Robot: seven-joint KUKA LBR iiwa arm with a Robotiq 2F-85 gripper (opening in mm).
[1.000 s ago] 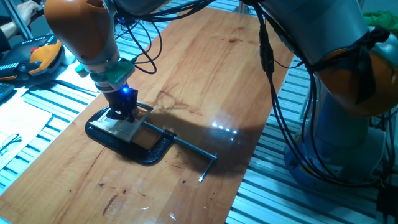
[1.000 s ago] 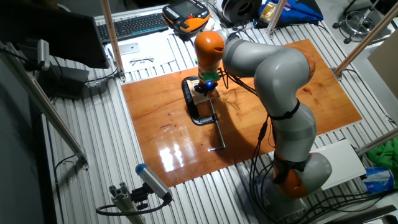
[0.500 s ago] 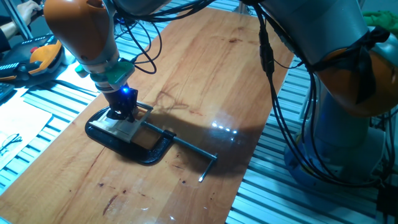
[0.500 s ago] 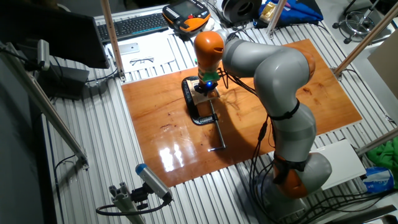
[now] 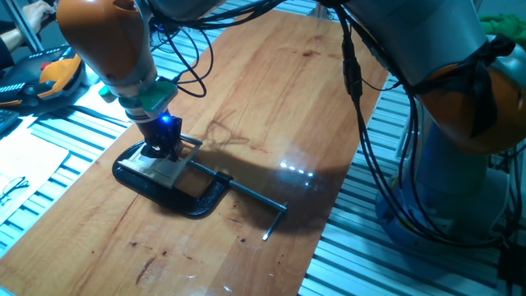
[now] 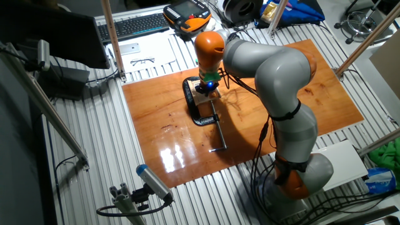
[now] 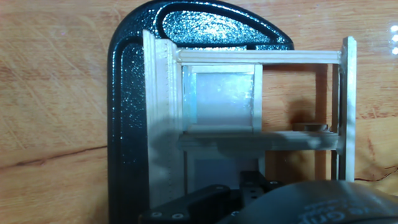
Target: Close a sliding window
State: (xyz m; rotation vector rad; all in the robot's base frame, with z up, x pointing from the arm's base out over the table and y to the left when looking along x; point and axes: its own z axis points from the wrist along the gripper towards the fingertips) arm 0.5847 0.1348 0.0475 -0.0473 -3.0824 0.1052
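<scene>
The sliding window (image 7: pixel 168 99) is a small pale wood frame held in a black C-clamp (image 7: pixel 130 93) on the wooden table. In the hand view its glazed sash (image 7: pixel 221 99) sits at the left end of the frame. The right half (image 7: pixel 298 93) is open and shows table wood through it. My gripper (image 5: pixel 163 150) stands straight down on the window (image 5: pixel 170 171), with its blue light lit. Its dark fingers (image 7: pixel 252 185) show only at the bottom edge of the hand view, so their spacing is unclear. From the other side, the gripper (image 6: pixel 208 89) covers most of the window (image 6: pixel 202 97).
The C-clamp (image 5: pixel 196 204) has a steel screw rod (image 5: pixel 256 197) that points toward the table's near edge. An orange-black pendant (image 6: pixel 187 15), a keyboard (image 6: pixel 134 25) and glasses on paper (image 6: pixel 142 60) lie off the board. Slatted metal (image 5: pixel 362 247) surrounds the wooden tabletop (image 5: pixel 271 90).
</scene>
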